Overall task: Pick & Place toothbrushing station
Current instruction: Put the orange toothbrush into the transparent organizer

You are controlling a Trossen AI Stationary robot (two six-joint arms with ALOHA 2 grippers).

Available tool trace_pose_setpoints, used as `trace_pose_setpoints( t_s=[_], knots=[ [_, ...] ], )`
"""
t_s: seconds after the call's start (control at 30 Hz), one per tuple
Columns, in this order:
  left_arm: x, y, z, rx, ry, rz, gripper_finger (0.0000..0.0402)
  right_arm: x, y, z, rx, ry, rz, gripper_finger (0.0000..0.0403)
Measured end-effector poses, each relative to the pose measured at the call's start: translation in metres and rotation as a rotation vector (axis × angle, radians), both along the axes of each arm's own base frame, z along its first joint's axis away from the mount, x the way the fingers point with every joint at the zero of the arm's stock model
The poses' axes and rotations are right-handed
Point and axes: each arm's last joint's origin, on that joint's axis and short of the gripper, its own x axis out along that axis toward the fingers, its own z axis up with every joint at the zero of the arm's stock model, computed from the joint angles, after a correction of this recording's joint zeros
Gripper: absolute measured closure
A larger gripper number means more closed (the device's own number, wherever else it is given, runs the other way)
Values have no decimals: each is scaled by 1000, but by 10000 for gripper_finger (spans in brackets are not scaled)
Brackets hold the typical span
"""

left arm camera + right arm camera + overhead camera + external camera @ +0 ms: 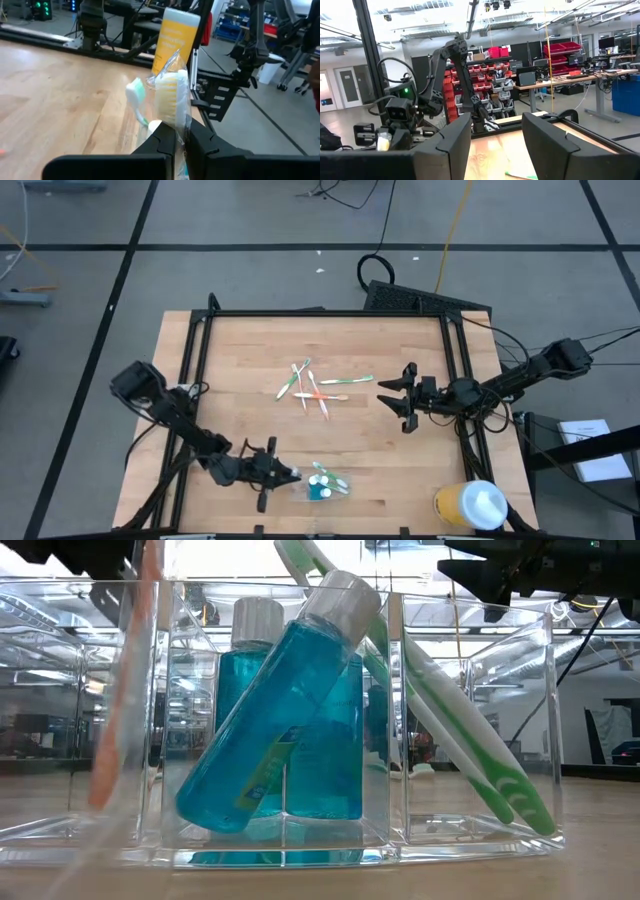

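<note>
Two grippers visible: left gripper (285, 474) clenched on toothbrush, near table (230, 355) edge. Mid-table, loose toothbrushes (318, 388) outside the holder. Right gripper (393, 397) partly open, grasping nothing, hovering. Seemingly grasped; placement apparently left.

Both arms are dark, pretty much black, built from chunky rounded joint housings linked by slimmer tubes, with loose black cables trailing off them toward the table edges. The left black two-finger gripper (283, 474) has flat, angular matte-plastic fingers (161, 145) with stepped edges. The right black two-finger gripper (404, 396) has broad, slab-like fingers (451, 142) with bevelled tips and a smooth dull finish. One arm's boxy wrist housing has a small green indicator light glowing on it.
</note>
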Motion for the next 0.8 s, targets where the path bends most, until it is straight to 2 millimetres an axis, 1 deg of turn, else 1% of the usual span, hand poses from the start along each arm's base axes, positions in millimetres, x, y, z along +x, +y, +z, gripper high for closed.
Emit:
trace_pose_setpoints(
  t_s=[0.27,0.43,0.57,0.8],
  knots=[
    [0,0,-2,-90,20,13,375,0,0,0,0,1,0,236],
    [0,0,-3,-84,30,19,373,0,0,0,-1,1,0,236],
    [0,0,1,-97,-5,21,388,0,0,0,0,1,0,236],
    [-1,-2,2,-92,-21,34,378,0,0,0,0,1,0,236]
  ],
)
